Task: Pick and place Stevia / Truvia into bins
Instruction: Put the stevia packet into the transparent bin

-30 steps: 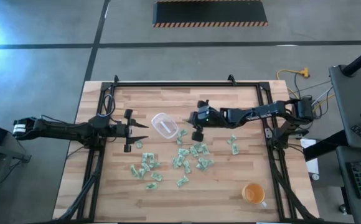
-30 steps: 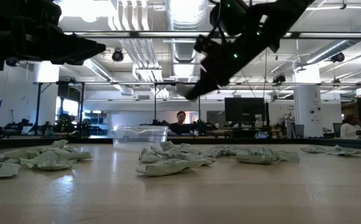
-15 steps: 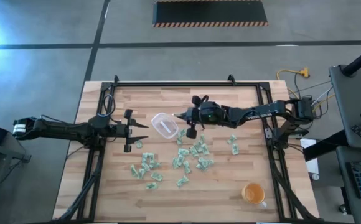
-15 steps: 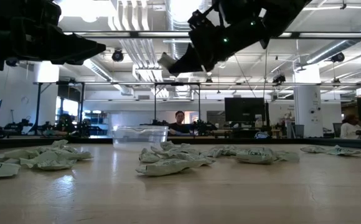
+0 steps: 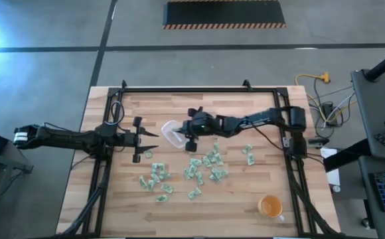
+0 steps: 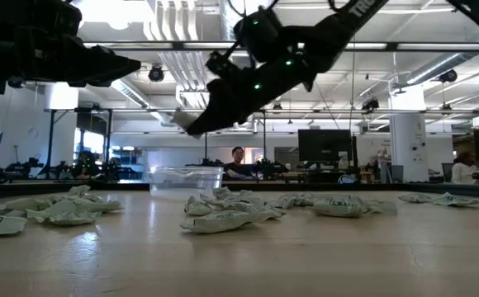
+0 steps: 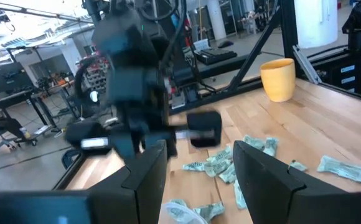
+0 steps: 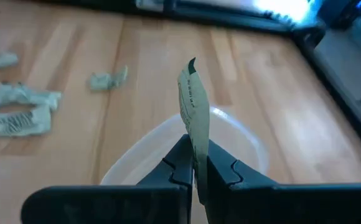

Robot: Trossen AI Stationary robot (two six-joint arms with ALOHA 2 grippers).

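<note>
Many pale green and white Stevia packets (image 5: pixel 202 166) lie loose on the wooden table's middle, with more toward the left (image 5: pixel 156 180). The clear bin (image 5: pixel 169 129) stands on the table just beyond them; in the low view it shows as a see-through tub (image 6: pixel 186 179). My right gripper (image 5: pixel 180 130) hangs over the bin, shut on one packet (image 8: pixel 194 99). My left gripper (image 5: pixel 149 138) waits open at the table's left, level and short of the bin, with nothing between its fingers (image 7: pixel 148 177). My right gripper pinches the packet's lower end (image 8: pixel 198 146) between its two fingertips. The fingers slant down from the table's right. The packet sticks out past the fingertips edge-on, lifted clear above the bin's rim (image 8: pixel 243 134).
An orange cup (image 5: pixel 270 207) stands near the table's front right corner. Two packets lie apart on the right. A black frame (image 5: pixel 199 88) runs round the table's far and side edges. Bare wood lies along the near edge.
My right gripper, still shut on the packet, has reached toward the table's left and sunk a little. It has gone from above the scattered packets to over the bin. The left arm has kept still.
</note>
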